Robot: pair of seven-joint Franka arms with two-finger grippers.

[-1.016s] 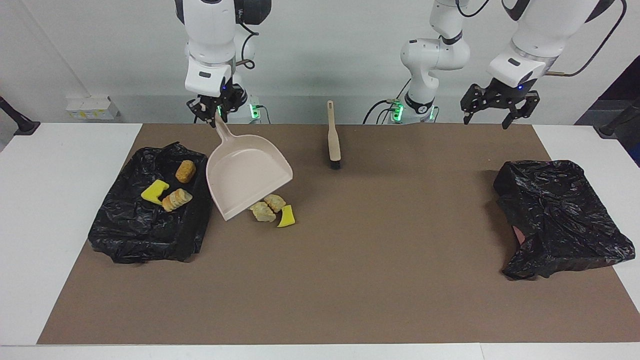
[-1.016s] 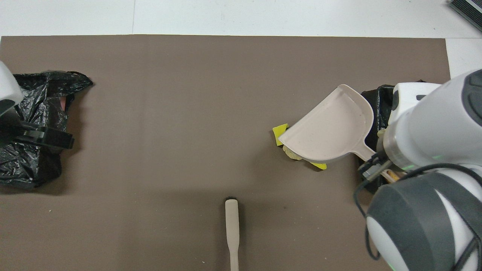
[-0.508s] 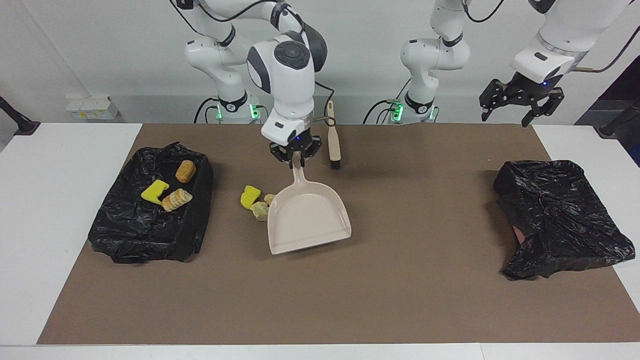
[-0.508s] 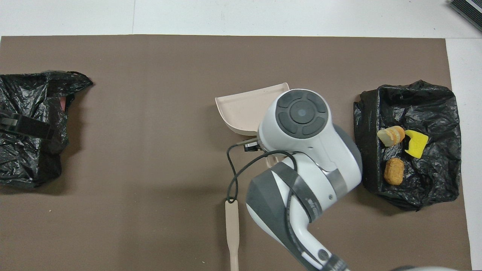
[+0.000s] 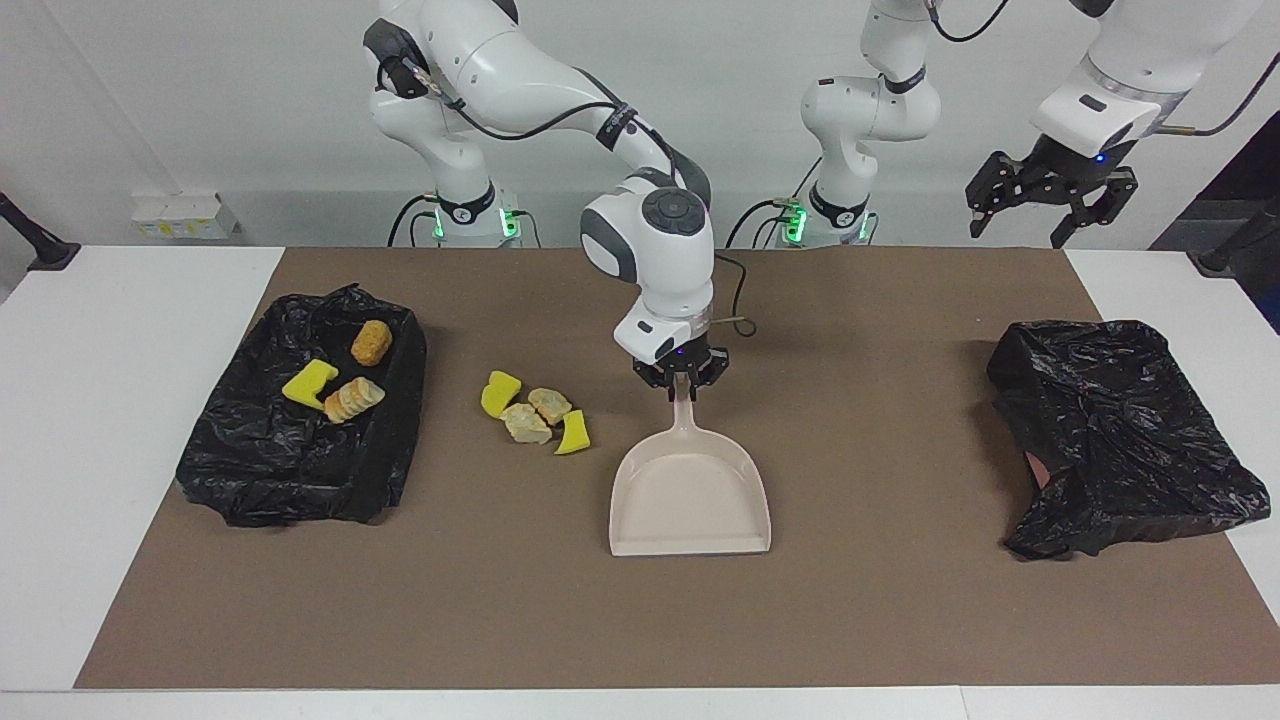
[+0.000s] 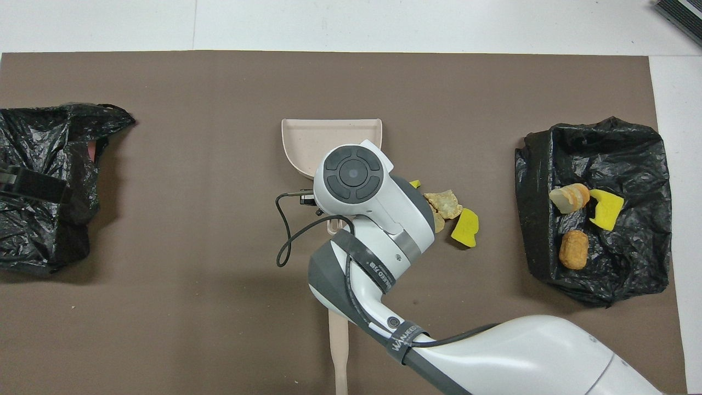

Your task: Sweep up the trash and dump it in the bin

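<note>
A black bin (image 5: pixel 300 440) lined with a bag is seen at the right arm's end of the table, with 3 bits of trash (image 5: pixel 335 385) in it already. Beside it, on the brown mat (image 5: pixel 640 620), 4 more bits (image 5: pixel 535 415) are waiting. Next, the dustpan (image 5: pixel 690 500) is laid flat by the right gripper (image 5: pixel 682 378) – clenched on its handle – likely so trash can be swept in. The left gripper (image 5: pixel 1050 195), fingers spread, is held up over the mat's edge, waiting above another black bag (image 5: pixel 1120 430).
</note>
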